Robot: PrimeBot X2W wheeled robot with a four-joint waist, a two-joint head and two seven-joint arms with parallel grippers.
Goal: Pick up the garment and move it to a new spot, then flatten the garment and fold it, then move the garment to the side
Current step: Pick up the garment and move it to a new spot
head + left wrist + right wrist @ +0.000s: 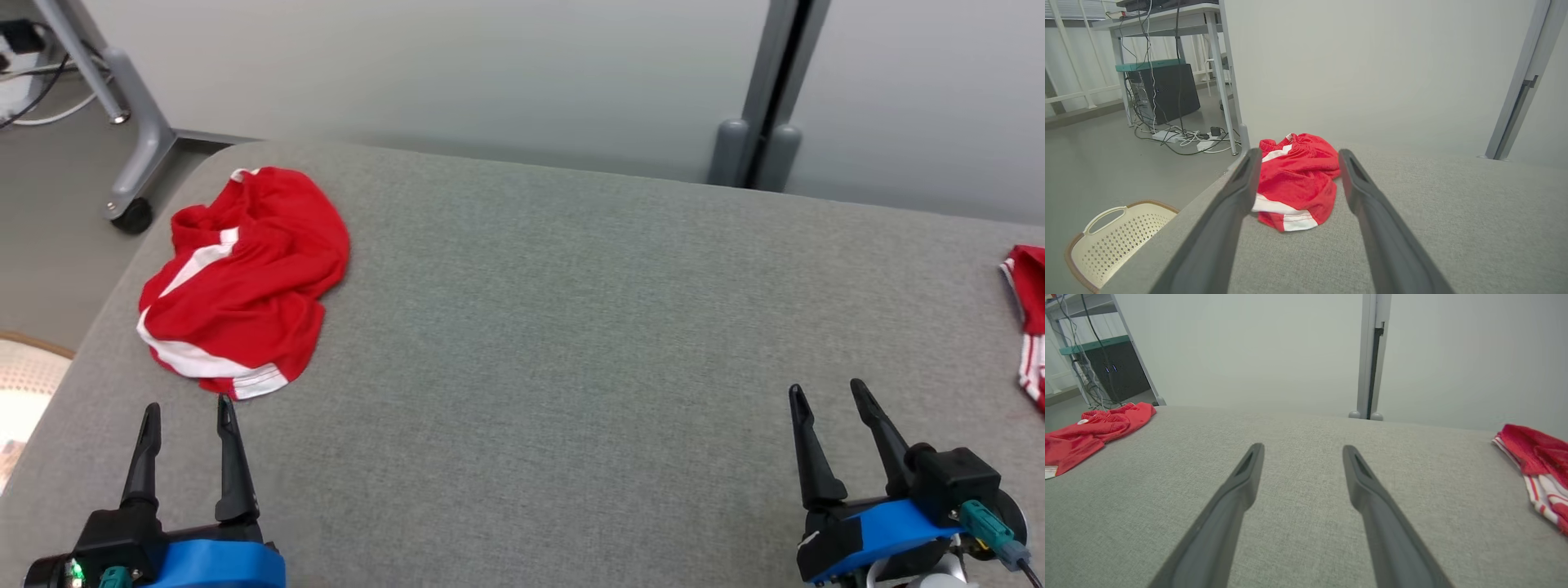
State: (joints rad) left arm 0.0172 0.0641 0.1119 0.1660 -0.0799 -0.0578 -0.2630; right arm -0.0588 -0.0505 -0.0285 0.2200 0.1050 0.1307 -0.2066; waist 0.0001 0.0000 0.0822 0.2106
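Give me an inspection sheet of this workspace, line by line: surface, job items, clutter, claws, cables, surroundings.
Surface: grey fabric-covered table, bare across the middle.
Job's things: red garment, crumpled, near the far left corner.
Clutter: second red striped garment at the table's right edge.
Claws: left claw open, close in front of the red garment, holding nothing; right claw open over bare table, holding nothing.
Cables: cables tangled on the floor under a desk.
Surroundings: cream basket on the floor left of the table; pale wall behind.
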